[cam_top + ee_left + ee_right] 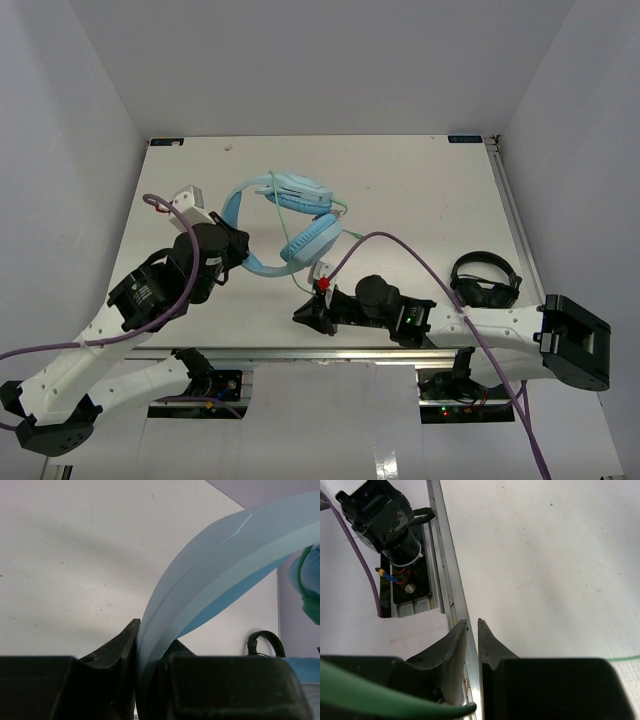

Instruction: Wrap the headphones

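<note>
Presently listed, as found on or above the white table (pixel 400 170):

1. Headphones (pixel 308 238), light blue, over-ear. They are held up left of centre above the table. One earcup is seen toward the far side, the other nearer the arms. The wide headband (pixel 210 575) is arched out to the left.

2. Left gripper (pixel 152 635). It is clamped on the headband, which is pinched edge-on between the two black fingers (pixel 117 652) and is seen in the left wrist view curving up and away to the right.

3. Cable (pixel 395 690), thin, pale green. In the right wrist view it is led in from the lower left and is lost in the slit between the fingers. A further short length is seen at the right edge of that view.

4. Right gripper (pixel 472 625). It is drawn nearly closed, only a narrow slit being left, and appears to be pinched on the cable. It is placed over the table's near edge, beside the metal rail (pixel 445 580).

5. Black headphones (pixel 485 281). These are set near the right edge, well apart from the blue pair.
</note>
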`<action>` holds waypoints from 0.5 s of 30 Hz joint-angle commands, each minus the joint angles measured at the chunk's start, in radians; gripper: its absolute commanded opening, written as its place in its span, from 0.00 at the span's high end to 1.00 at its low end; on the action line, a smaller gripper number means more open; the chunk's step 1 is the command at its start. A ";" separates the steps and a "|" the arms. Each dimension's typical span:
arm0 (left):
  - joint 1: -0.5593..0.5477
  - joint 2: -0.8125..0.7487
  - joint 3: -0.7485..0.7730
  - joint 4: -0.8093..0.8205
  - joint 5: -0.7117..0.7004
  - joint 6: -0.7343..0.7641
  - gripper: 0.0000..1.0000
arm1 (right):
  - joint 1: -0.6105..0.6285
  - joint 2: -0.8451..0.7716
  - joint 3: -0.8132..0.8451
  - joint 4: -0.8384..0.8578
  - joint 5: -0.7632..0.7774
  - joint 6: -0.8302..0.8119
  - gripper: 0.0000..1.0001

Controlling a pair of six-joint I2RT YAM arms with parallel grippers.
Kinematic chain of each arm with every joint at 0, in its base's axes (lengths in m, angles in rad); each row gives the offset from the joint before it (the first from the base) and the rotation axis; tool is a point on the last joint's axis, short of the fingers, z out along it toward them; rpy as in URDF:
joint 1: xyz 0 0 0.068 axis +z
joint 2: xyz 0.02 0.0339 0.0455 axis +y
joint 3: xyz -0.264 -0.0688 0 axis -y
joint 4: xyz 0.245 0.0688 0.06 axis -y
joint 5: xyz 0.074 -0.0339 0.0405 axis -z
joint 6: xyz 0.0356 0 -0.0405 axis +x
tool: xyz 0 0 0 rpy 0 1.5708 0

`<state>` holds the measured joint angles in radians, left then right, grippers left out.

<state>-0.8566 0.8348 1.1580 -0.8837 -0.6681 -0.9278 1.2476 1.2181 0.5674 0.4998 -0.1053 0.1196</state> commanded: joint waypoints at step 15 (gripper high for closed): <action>-0.001 -0.151 0.011 0.140 0.193 -0.025 1.00 | 0.003 0.100 -0.097 0.250 0.071 -0.049 0.92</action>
<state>-0.8566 0.7218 1.1580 -0.8658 -0.5712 -0.9287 1.2476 1.2828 0.4762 0.6527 -0.0748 0.1019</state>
